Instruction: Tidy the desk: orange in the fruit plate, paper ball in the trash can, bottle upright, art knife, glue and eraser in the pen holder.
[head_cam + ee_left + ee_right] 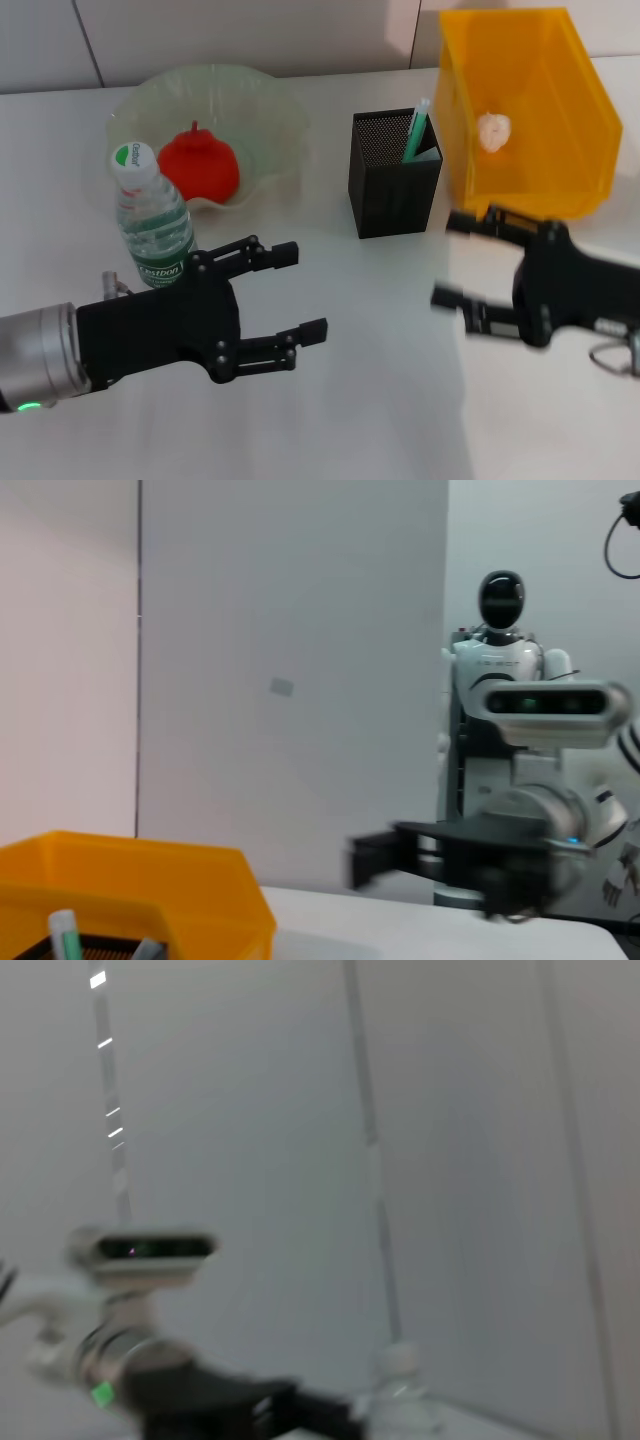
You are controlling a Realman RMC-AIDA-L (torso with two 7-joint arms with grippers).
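The orange (200, 165) lies in the fruit plate (262, 105). In front of the plate the bottle (150, 215) stands upright. The paper ball (493, 131) rests inside the yellow trash can (545, 80). A green-and-white stick (416, 130) and a grey piece poke out of the pen holder (393, 185); which is the art knife or the glue I cannot tell. The eraser is hidden. My left gripper (305, 292) hovers open and empty right of the bottle. In front of the trash can my right gripper (448, 260) is open and empty.
The left wrist view shows the trash can (140, 880), the stick (65, 930) and my right gripper (380, 855) over the white table. Another white robot (505, 710) stands behind the table. Grey wall panels close off the far side.
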